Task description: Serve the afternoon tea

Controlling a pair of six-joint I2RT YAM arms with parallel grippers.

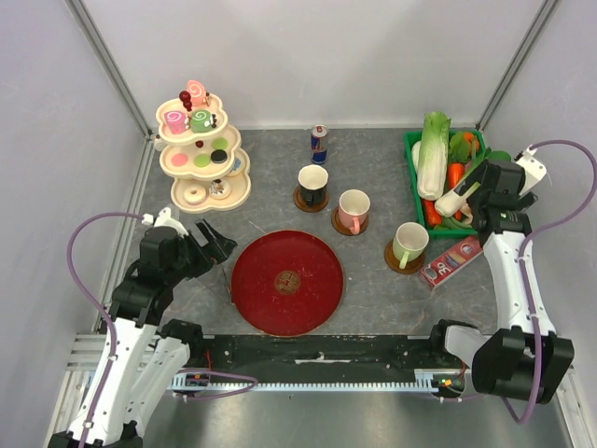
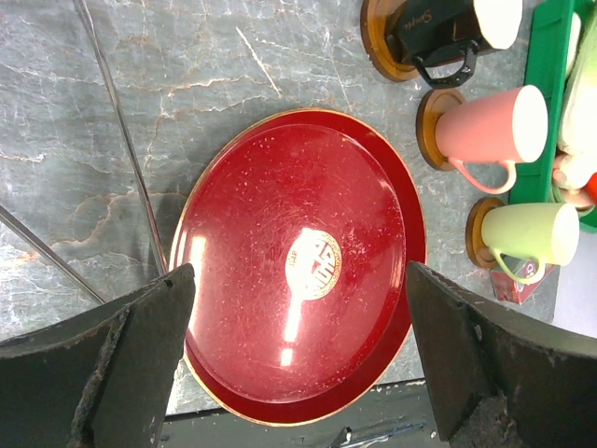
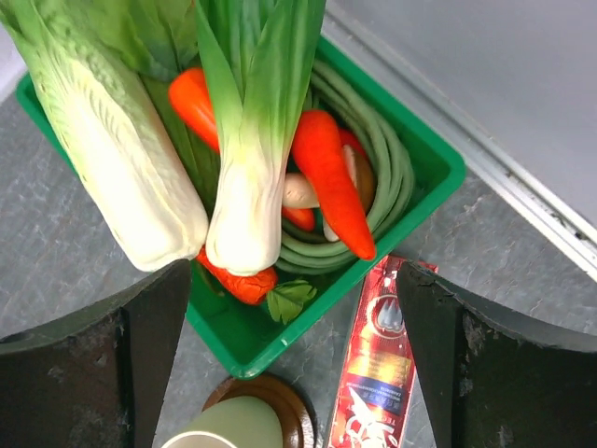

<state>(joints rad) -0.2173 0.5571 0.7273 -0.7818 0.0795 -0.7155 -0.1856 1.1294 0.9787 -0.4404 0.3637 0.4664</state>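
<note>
Mugs (image 1: 354, 210) behind tray (image 1: 261, 285), pastries (image 1: 200, 120) back left

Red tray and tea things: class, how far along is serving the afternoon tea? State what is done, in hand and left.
Done: nothing visible; the red tray is bare. In hand: nothing; the left gripper is open beside the tray, the right gripper open over the vegetable crate. Left: likely everything, the black mug, pink mug, green mug and the pastries on the tiered stand.

Count: three mugs (image 1: 354, 210), three coasters (image 2: 427, 131), one red plate (image 1: 270, 308), one tiered stand (image 1: 239, 187), one can (image 1: 319, 144), one crate (image 3: 424, 163), one packet (image 1: 452, 259).
</note>
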